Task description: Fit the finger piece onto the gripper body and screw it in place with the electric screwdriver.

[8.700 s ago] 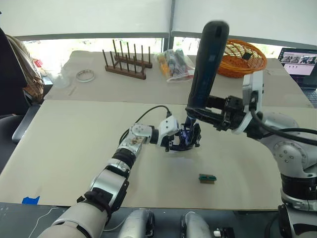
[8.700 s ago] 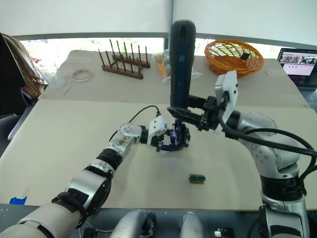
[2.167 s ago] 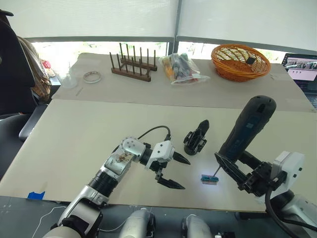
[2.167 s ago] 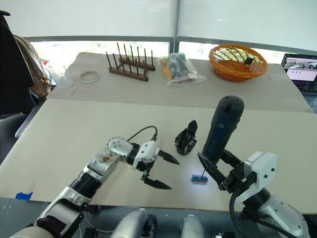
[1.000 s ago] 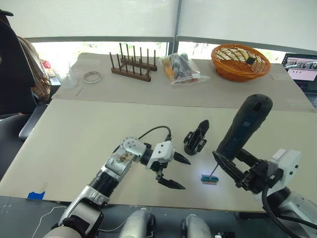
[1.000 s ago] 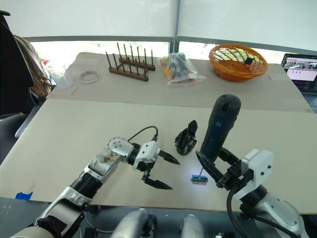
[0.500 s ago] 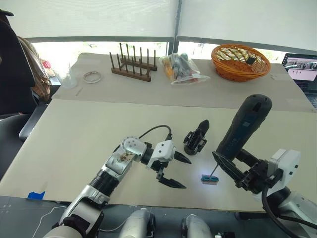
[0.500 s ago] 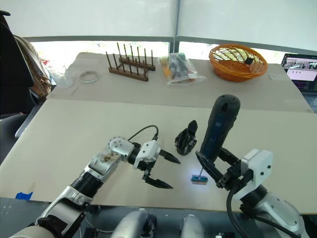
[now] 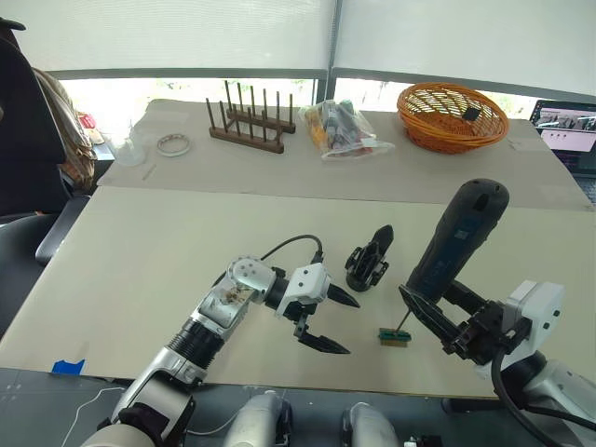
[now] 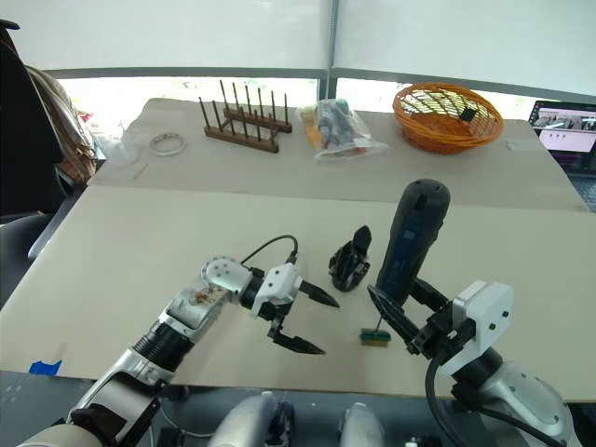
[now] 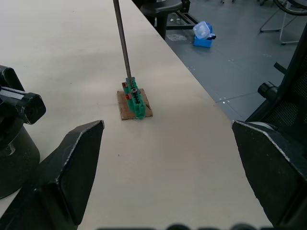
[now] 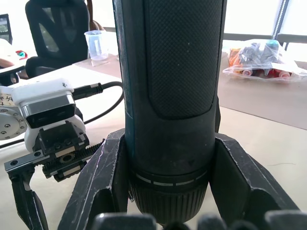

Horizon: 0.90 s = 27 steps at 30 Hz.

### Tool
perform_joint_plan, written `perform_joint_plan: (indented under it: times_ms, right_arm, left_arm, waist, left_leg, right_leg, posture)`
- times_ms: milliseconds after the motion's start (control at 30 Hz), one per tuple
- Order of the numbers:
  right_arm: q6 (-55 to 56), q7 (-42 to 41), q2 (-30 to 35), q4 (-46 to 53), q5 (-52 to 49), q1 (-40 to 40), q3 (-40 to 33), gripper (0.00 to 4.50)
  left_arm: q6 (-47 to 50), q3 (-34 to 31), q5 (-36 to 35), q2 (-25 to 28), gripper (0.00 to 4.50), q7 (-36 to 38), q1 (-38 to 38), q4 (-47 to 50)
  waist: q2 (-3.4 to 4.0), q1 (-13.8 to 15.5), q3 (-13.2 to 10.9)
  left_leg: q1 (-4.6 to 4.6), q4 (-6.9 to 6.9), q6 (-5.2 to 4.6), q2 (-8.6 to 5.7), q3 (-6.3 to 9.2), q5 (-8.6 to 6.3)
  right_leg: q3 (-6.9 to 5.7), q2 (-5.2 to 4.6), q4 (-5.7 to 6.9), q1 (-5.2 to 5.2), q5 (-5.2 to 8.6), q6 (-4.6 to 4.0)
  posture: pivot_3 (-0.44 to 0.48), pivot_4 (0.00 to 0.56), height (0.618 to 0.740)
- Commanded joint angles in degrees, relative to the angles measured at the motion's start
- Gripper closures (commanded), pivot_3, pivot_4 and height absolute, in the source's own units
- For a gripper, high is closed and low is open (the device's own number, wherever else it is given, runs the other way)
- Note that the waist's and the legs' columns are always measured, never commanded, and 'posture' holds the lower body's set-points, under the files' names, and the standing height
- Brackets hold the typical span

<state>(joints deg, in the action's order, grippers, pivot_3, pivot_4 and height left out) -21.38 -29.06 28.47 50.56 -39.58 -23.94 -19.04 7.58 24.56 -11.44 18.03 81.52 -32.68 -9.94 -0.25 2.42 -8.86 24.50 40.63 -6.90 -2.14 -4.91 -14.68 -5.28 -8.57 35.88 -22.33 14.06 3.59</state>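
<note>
Right claw (image 9: pixel 445 324) pinching electric screwdriver (image 9: pixel 456 240); spread left claw (image 9: pixel 333 321) beside gripper body (image 9: pixel 366 264)

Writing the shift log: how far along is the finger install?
Looks done: the finger piece stands upright on the gripper body, free of both tools. In hand: the right tool holds the electric screwdriver, its bit on the small green block beside the body; the left tool is open and empty. Left: whether a screw is in the body yet isn't visible.
</note>
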Motion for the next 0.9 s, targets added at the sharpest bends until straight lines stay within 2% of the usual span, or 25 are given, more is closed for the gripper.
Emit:
perform_joint_plan:
  times_ms: [33,900]
  right_arm:
    - [1.59,0.3,0.03,1.61,-0.94,0.57,-1.23,2.55]
    - [1.45,0.37,0.26,1.56,-0.54,0.1,-0.73,2.55]
  left_arm:
    - [-0.97,-0.04,-0.43,-0.24,0.0,-0.06,-0.5,0.78]
    - [-0.93,-0.04,-0.37,-0.57,0.0,-0.19,-0.79,0.49]
  waist:
    - [0.0,0.01,0.0]
    - [0.0,0.0,0.0]
  left_leg:
    - [0.0,0.0,0.0,0.0,0.0,0.0]
    - [0.0,0.0,0.0,0.0,0.0,0.0]
  right_leg:
    - [0.0,0.0,0.0,0.0,0.0,0.0]
    - [0.0,0.0,0.0,0.0,0.0,0.0]
  posture:
    - [0.0,0.15,0.74]
    - [0.0,0.15,0.74]
